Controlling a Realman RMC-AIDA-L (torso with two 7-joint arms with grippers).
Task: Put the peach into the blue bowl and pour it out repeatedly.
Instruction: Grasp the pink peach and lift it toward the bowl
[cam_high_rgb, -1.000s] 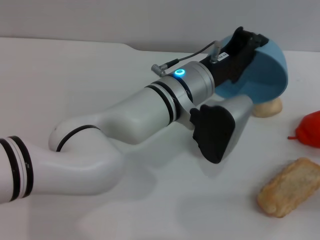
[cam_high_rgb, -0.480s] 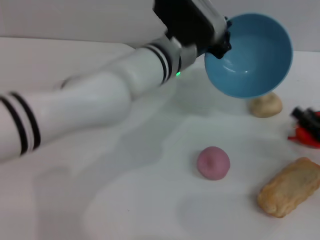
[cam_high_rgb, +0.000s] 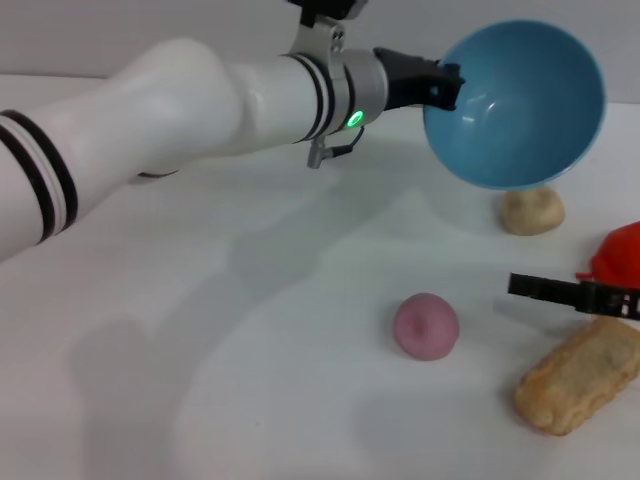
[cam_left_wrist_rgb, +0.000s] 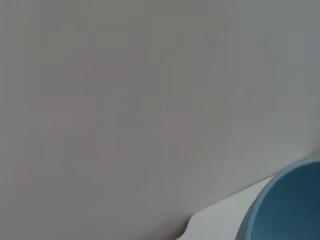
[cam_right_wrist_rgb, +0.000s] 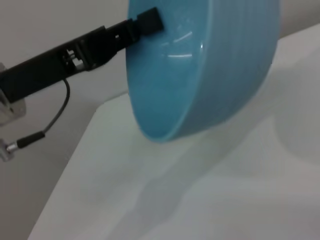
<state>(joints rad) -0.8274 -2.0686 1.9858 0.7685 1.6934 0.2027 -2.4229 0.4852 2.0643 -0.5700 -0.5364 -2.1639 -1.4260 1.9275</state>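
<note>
The blue bowl (cam_high_rgb: 520, 105) hangs in the air at the back right, tipped on its side so that its empty inside faces me. My left gripper (cam_high_rgb: 446, 86) is shut on its rim. The right wrist view shows the same bowl (cam_right_wrist_rgb: 200, 65) with the left gripper (cam_right_wrist_rgb: 149, 22) clamped on its edge. A part of the bowl (cam_left_wrist_rgb: 287, 205) also shows in the left wrist view. The pink peach (cam_high_rgb: 427, 326) lies on the table below and in front of the bowl. My right gripper (cam_high_rgb: 545, 290) reaches in low from the right edge, a short way right of the peach.
A pale beige lump (cam_high_rgb: 532, 211) sits under the bowl's far side. A red item (cam_high_rgb: 618, 256) lies at the right edge. A tan bread-like block (cam_high_rgb: 580, 374) lies at the front right, just under the right gripper. The white table (cam_high_rgb: 200, 330) stretches to the left.
The left arm has turned the bowl from mouth-down to facing me. The peach now lies uncovered on the table. The right gripper has come in from the right edge.
</note>
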